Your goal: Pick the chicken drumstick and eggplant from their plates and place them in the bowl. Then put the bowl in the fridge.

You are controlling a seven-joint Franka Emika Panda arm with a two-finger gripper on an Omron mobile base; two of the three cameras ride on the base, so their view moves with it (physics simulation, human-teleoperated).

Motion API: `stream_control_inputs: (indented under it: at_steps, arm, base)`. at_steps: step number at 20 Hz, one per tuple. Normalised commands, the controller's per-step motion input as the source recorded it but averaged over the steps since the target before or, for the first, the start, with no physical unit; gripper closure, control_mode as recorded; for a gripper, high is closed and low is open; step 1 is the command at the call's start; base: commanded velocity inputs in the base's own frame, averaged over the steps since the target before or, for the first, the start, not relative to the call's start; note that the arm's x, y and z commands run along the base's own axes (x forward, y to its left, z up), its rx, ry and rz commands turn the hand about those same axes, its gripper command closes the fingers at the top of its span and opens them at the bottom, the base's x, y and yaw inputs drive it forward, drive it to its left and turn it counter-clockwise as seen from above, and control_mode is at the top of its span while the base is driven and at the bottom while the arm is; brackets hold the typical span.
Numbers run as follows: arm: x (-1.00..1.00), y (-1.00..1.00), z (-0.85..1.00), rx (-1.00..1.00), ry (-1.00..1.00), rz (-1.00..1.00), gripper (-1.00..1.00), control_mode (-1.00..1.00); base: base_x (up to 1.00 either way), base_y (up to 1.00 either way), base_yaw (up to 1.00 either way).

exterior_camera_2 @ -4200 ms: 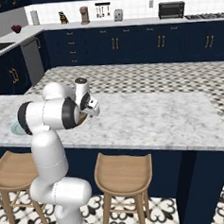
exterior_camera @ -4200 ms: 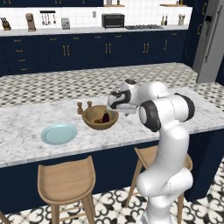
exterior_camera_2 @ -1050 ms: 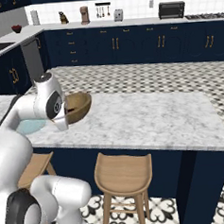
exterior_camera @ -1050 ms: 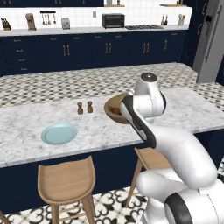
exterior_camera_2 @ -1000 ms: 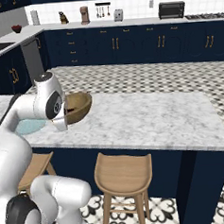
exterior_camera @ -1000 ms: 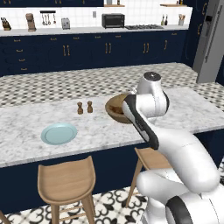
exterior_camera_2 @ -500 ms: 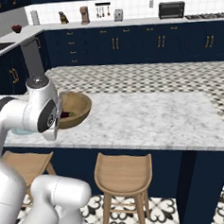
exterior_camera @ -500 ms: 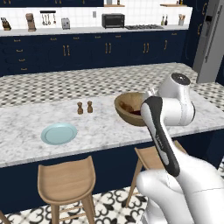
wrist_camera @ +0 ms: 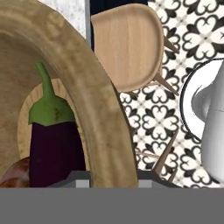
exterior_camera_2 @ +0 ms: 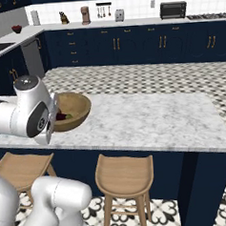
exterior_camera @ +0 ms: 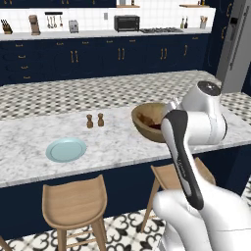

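My gripper [wrist_camera: 107, 180] is shut on the near rim of the wooden bowl [wrist_camera: 94, 100], with one fingertip inside the rim and one outside. Inside the bowl lies the dark purple eggplant [wrist_camera: 54, 151] with its green cap, and the reddish-brown chicken drumstick [wrist_camera: 13, 174] peeks in beside it. From the base, the bowl [exterior_camera: 147, 122] [exterior_camera_2: 75, 108] hangs tilted at the counter's front edge, and my arm hides the hand. The pale blue plate [exterior_camera: 66, 149] lies bare on the counter to the left. The grey fridge [exterior_camera: 236, 44] stands far right.
Two small shakers [exterior_camera: 95, 120] stand on the marble island [exterior_camera_2: 148, 117] left of the bowl. Wooden stools [exterior_camera: 73, 198] [exterior_camera_2: 124, 174] [wrist_camera: 127, 43] line the island's near side over a patterned floor. Navy cabinets and a back counter run behind.
Over the last second the bowl has shifted to the right along the counter's front edge, and my arm has swung right with it. Plate and shakers stayed put.
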Motion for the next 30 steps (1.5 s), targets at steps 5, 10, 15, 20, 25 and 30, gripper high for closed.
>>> stream_control_inputs:
  at_steps: [5,10,15,20,25,30]
  arm:
    - [-0.18,0.0,0.24,0.0,0.1,-0.03,1.0,-1.0]
    - [-0.05,0.0,0.12,0.0,0.04,0.0,1.0,-1.0]
    - [0.0,0.0,0.0,0.0,0.0,0.0,1.0,1.0]
    - [0.0,0.0,0.0,0.0,0.0,0.0,1.0,1.0]
    - [0.0,0.0,0.0,0.0,0.0,0.0,1.0,1.0]
    - [0.0,0.0,0.0,0.0,0.0,0.0,1.0,1.0]
  base:
    - [0.0,0.0,0.0]
    - [0.0,0.0,0.0]
    - [-0.1,-0.17,0.0]
    - [-0.59,-0.98,0.0]
    - [-0.63,-1.0,0.0]
    - [-0.39,-1.0,0.0]
